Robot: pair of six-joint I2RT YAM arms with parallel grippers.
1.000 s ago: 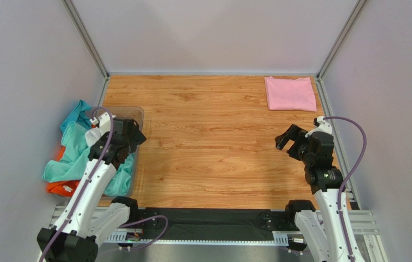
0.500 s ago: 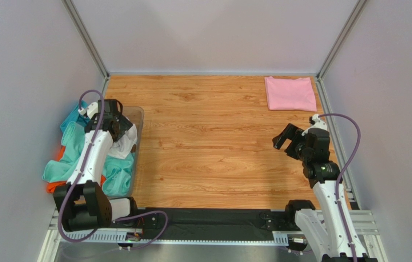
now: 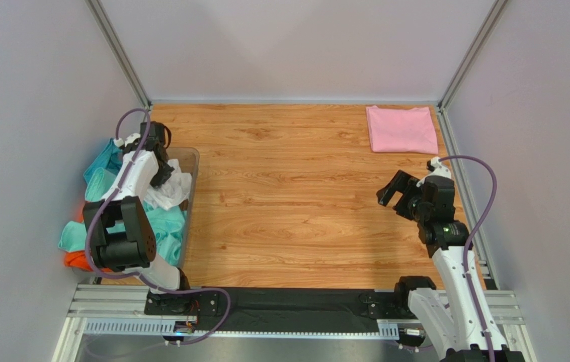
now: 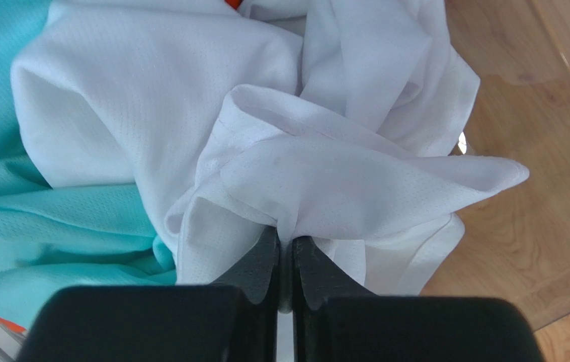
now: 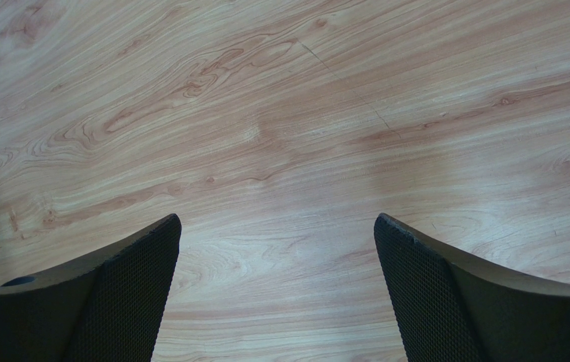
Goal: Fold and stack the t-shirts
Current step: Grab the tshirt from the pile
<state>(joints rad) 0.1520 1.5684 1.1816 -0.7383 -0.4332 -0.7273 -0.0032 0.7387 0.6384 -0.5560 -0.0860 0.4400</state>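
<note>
Firmly clamping left gripper (image 4: pixel 285 241) on white shirt (image 4: pixel 152 98) in bin (image 3: pixel 194 181), holding right gripper (image 5: pixel 276 219) spread wide above table (image 5: pixel 265 113).

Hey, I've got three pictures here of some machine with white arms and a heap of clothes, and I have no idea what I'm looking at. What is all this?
It is a robot with two arms fixed at the near edge of a wooden table. One picture looks down from above and behind the arms. The other two come from a small camera on each wrist, looking out past that arm's own black pincer, which is called a gripper.

At the left, a clear plastic bin holds crumpled shirts: a white t-shirt, teal t-shirts and an orange t-shirt, some spilling over its side. The left gripper is shut on a fold of the white t-shirt in the bin. The right gripper is open over bare wood and holds nothing. A pink t-shirt lies folded at the far right corner of the table.
</note>
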